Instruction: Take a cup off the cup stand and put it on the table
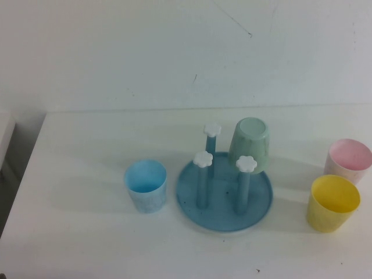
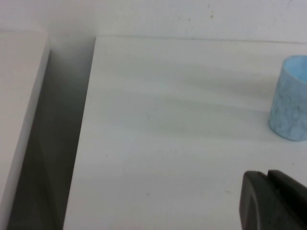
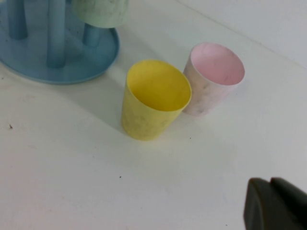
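Note:
The sky-blue speckled cup [image 1: 145,185] stands upright on the white table [image 1: 75,174], just left of the round teal cup stand [image 1: 224,220]. The cup also shows in the left wrist view [image 2: 290,103]. The stand has three bare pegs with white flower caps [image 1: 203,159]. A mint-green cup [image 1: 250,142] hangs upside down on a fourth peg. Neither arm shows in the high view. My left gripper [image 2: 267,174] is shut and empty, over the table near its left edge, apart from the blue cup. My right gripper [image 3: 270,180] is shut and empty over the table's right side.
A yellow cup [image 1: 332,203] and a pink cup [image 1: 347,160] stand upright side by side right of the stand; both show in the right wrist view, yellow [image 3: 153,100] and pink [image 3: 213,76]. A dark gap [image 2: 57,143] separates the table's left edge from another white surface [image 2: 19,96].

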`<state>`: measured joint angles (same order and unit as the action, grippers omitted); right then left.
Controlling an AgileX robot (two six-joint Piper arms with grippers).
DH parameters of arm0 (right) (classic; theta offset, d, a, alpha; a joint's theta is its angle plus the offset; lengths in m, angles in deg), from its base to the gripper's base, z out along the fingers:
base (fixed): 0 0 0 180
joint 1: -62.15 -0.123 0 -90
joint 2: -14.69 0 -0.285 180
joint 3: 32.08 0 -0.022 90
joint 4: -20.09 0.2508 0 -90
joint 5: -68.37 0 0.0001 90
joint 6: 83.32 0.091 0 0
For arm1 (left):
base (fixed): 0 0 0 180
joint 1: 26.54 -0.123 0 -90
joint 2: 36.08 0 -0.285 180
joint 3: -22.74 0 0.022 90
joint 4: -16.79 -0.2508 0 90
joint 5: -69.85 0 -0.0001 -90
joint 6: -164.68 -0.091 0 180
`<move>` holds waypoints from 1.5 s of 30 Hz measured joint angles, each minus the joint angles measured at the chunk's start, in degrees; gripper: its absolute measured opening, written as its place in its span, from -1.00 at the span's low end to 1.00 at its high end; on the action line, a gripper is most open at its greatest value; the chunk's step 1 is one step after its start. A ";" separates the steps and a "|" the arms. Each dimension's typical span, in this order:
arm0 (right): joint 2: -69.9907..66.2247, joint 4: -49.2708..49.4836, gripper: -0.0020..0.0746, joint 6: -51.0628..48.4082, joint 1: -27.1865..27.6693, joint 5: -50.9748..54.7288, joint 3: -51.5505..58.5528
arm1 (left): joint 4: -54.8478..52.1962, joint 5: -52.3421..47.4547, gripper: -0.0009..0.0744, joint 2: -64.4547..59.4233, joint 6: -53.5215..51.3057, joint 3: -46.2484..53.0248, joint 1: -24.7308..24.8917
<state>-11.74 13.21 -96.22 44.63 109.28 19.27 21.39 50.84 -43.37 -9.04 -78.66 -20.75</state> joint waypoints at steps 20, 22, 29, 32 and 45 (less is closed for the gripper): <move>0.00 0.00 -0.95 0.00 0.00 0.00 0.00 | 0.28 -0.42 -0.98 0.00 -3.86 -0.13 0.00; 0.00 0.00 -0.95 0.00 0.00 0.00 0.00 | 0.28 -0.42 -0.98 0.00 -3.41 -0.13 0.00; 0.00 0.00 -0.95 0.00 0.00 0.00 0.00 | 0.28 -0.42 -0.98 0.00 -3.17 -0.13 0.00; 0.00 0.00 -0.95 0.00 0.00 0.00 0.00 | 0.28 -0.42 -0.98 0.00 -3.17 -0.13 0.00; 0.00 0.00 -0.95 0.00 0.00 0.00 0.00 | 0.28 -0.42 -0.98 0.00 -3.28 -0.13 0.00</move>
<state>-11.74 13.21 -96.22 44.63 109.28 19.27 21.67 50.42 -43.37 -12.32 -78.79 -20.75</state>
